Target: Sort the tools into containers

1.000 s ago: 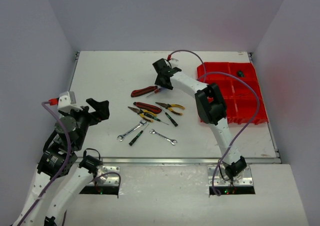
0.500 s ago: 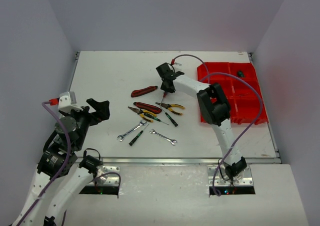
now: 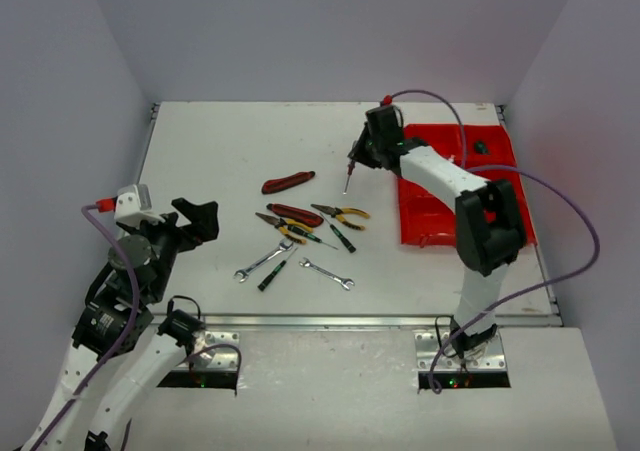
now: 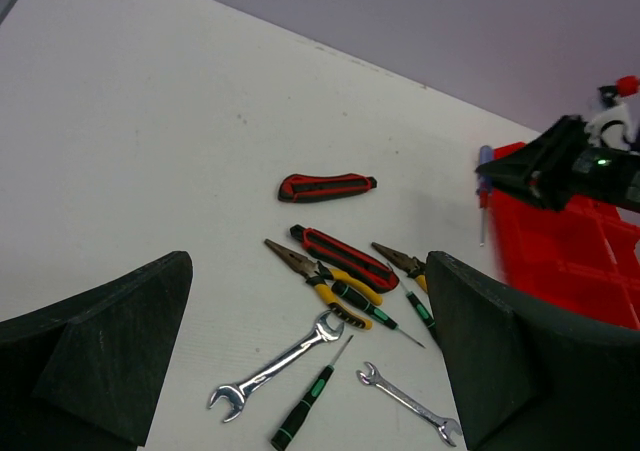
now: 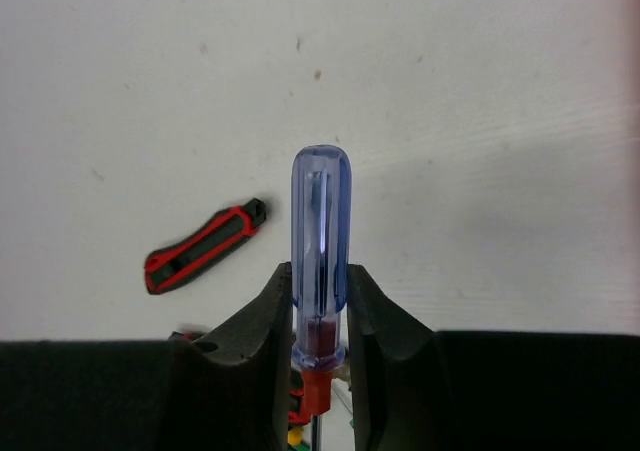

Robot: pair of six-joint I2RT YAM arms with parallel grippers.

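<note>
A white bench (image 3: pixel 220 151) sits between plain pale walls, with the two arm bases at the bottom of the overhead view.

The right pincer (image 5: pixel 320 293) is clamped on a screwdriver (image 5: pixel 320 226) with a clear blue handle and a red collar. Its two black fingers (image 5: pixel 262 316) press the lower handle from both sides. In the overhead view this screwdriver (image 3: pixel 347 178) hangs tip down above the bench, just left of the red tray (image 3: pixel 425 221) at right centre. The tray's far compartment holds one small dark item (image 3: pixel 480 147).

Left of the held tool, a red-and-black handled tool (image 3: pixel 288 182) lies alone. Below it, in the middle of the frame, the other tools are clustered:
- a second red-black handle (image 3: pixel 295 214)
- two yellow-black pliers (image 3: pixel 340 213)
- thin green-handled screwdrivers (image 3: pixel 272 275)
- two silver wrenches (image 3: pixel 265 261)

The left pincer (image 4: pixel 305 346) is raised at the lower left of the overhead view with its jaws wide apart, holding nothing. Its wrist camera looks between them at the cluster.
</note>
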